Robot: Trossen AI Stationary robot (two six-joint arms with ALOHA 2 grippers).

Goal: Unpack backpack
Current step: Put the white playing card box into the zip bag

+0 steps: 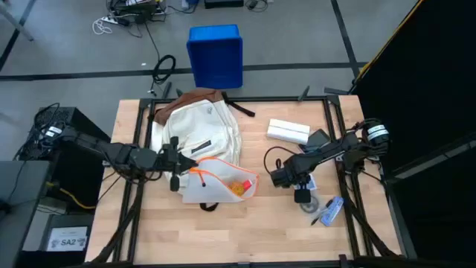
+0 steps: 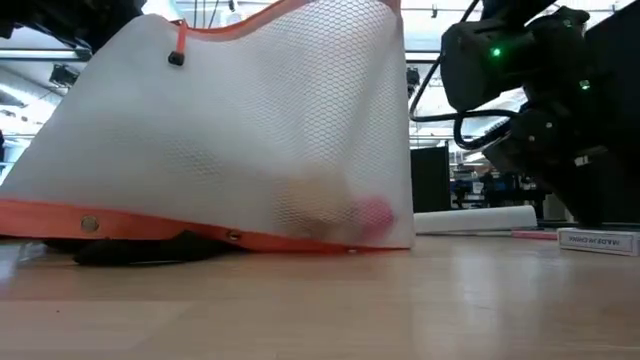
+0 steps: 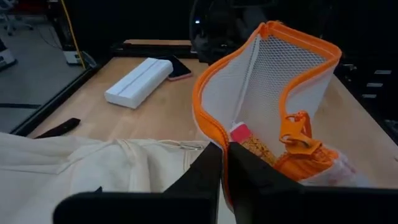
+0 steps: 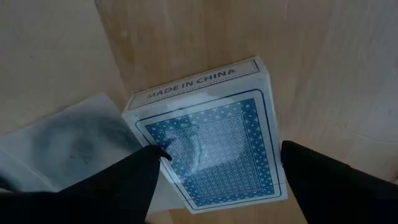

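High view, tabletop: pale wooden tabletop (image 1: 245, 231) in a dark metal frame, grey floor around it.
Left arm: comes in from the left edge; its left gripper (image 1: 177, 173) sits at the zip pouch's left end, just in front of the backpack.
Left jaws: in the left wrist view the two dark fingers (image 3: 205, 174) are pressed together, pinching the orange edge of the pouch's mouth.
Backpack: large cream-white fabric backpack (image 1: 195, 132) with a brown base and a small dark patch, lying flat near the far-left part of the tabletop, brown end toward the far edge.
Pouch: clear mesh zip pouch with orange edging (image 1: 222, 183), touching the backpack's near end, its mouth held open; small orange and pink items show inside (image 3: 264, 146).
Low view: the pouch (image 2: 250, 130) fills most of the frame, its orange hem resting on the wood.
White box: long white rectangular box (image 1: 288, 132), toward the far-right part, well apart from the backpack.
Right arm: reaches in from the right edge; its right gripper (image 1: 301, 195) hovers near the middle right.
Right jaws: spread, one finger (image 4: 118, 180) on each side of a blue-backed pack of playing cards (image 4: 214, 146) lying flat, not touching it.
Near right: small blue and clear items (image 1: 327, 211) beside the right gripper; too small to tell.
Floor: blue plastic bin (image 1: 216, 53) beyond the far edge.
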